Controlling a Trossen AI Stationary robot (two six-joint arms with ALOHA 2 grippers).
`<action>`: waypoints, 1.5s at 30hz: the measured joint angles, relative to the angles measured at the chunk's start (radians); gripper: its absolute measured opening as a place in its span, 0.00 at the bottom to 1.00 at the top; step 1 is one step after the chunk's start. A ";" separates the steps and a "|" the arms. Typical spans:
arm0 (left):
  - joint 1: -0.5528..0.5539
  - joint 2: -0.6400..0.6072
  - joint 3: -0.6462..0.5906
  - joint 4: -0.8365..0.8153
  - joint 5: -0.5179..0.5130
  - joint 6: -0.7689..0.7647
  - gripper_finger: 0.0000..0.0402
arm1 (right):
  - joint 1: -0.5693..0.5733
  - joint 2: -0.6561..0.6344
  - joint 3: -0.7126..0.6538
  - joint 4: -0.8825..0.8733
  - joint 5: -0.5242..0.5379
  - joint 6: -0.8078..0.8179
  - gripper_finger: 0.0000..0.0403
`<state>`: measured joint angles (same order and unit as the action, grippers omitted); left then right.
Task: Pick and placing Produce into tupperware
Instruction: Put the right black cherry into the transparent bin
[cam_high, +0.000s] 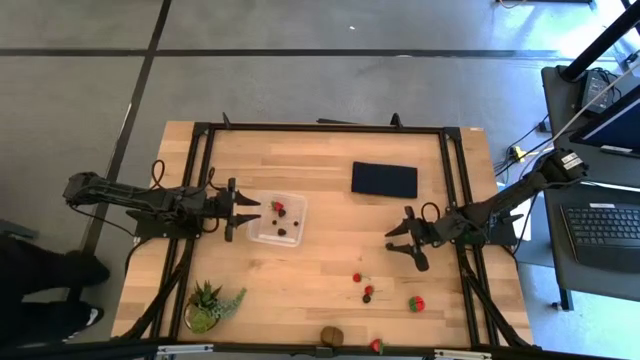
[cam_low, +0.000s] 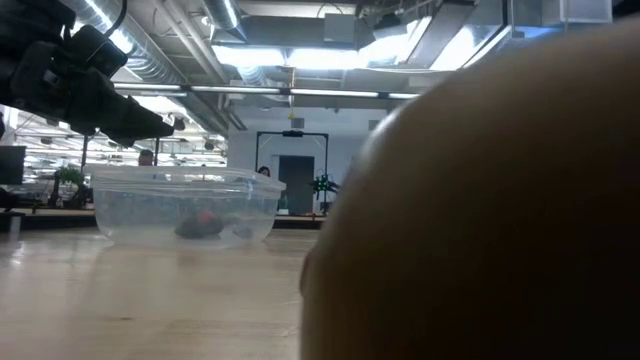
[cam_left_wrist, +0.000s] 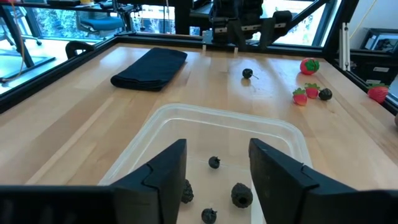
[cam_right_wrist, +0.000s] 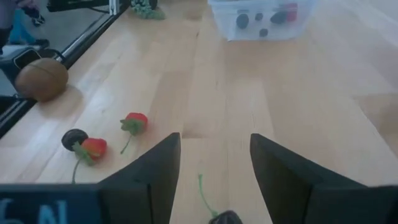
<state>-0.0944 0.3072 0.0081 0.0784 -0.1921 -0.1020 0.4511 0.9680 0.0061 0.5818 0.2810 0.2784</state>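
- The tub (cam_high: 277, 219) is seen left of the table's (cam_high: 330, 160) centre, at about 9 o'clock, with low clear walls.
- A strawberry (cam_high: 279, 208) and dark berries (cam_high: 283, 232) are held inside the tub; in the left wrist view several berries (cam_left_wrist: 241, 195) are shown on its floor.
- The left gripper (cam_high: 240, 212) is placed at the tub's 9 o'clock rim, above it. Its fingers (cam_left_wrist: 163, 177) are parted about halfway, and nothing is seen between them.
- The right gripper (cam_high: 408, 240) is placed toward 3 o'clock of the table, over bare wood. Its fingers (cam_right_wrist: 151, 177) are likewise parted about halfway and nothing is gripped; a small dark stemmed fruit (cam_right_wrist: 224, 217) lies on the wood just before them.
- Loose produce is left at about 5 o'clock: two small strawberries (cam_high: 357, 277), a dark berry (cam_high: 368, 291) and a bigger strawberry (cam_high: 416, 302).
- At the 6 o'clock edge a kiwi (cam_high: 331, 335) and one more strawberry (cam_high: 376, 345) are found.
- A dark blue cloth (cam_high: 384, 180) is laid at about 1 o'clock, well apart from the tub.
- A potted plant (cam_high: 210, 305) is set at 7 o'clock.
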 joint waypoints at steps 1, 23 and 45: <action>0.000 0.000 0.000 0.000 0.000 0.000 0.42 | 0.000 0.000 0.000 -0.006 0.000 0.010 0.49; 0.000 0.000 0.000 0.000 0.000 0.000 0.42 | -0.001 0.011 0.001 -0.208 0.038 0.268 0.49; 0.000 0.000 0.000 0.000 0.000 0.000 0.42 | -0.034 0.316 0.132 -0.204 0.033 0.270 0.49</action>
<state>-0.0944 0.3071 0.0082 0.0784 -0.1924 -0.1020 0.4175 1.2843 0.1379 0.3775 0.3142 0.5488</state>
